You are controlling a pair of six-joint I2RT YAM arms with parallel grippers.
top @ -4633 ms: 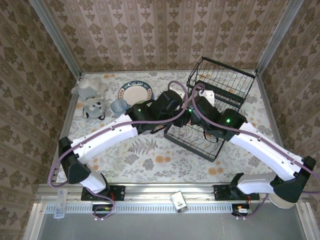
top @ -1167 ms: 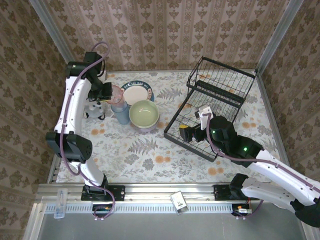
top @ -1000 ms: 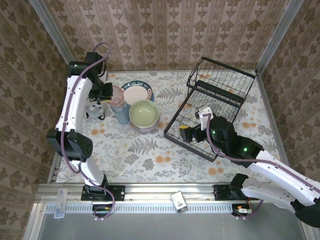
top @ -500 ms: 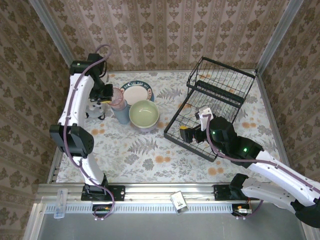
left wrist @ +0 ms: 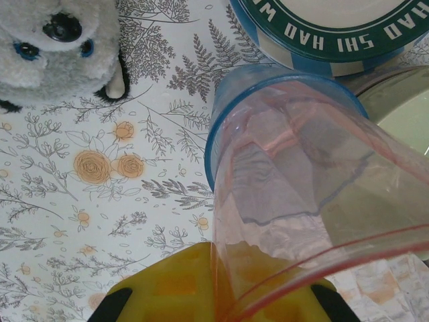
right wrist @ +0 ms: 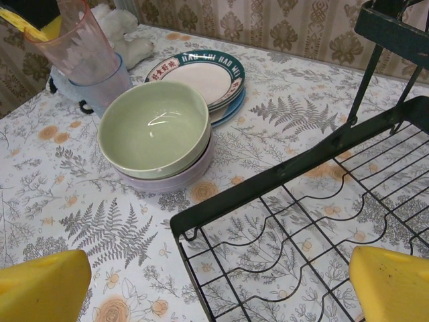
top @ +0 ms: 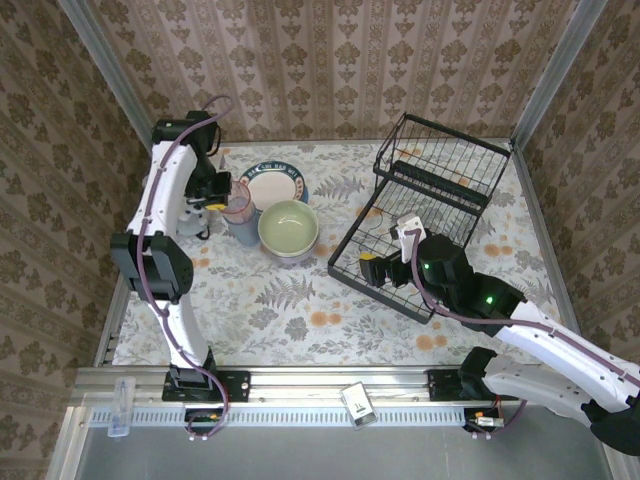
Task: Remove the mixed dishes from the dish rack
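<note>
My left gripper is shut on the rim of the translucent pink cup. The cup leans with its base inside the bluish cup at the table's far left. The right wrist view shows the same pink cup nested in the bluish cup. The pale green bowl sits in the lavender bowl, next to stacked teal-rimmed plates. The black wire dish rack stands at the right. My right gripper hangs open over its bare lower tier.
A grey plush toy lies left of the cups, close to the left wall rail. The raised upper shelf of the rack stands behind my right arm. Flowered tablecloth lies bare in front of the bowls.
My left arm has swung leftward, and the pink cup has sunk slightly into the bluish cup. The right arm has turned and its gripper has opened.
</note>
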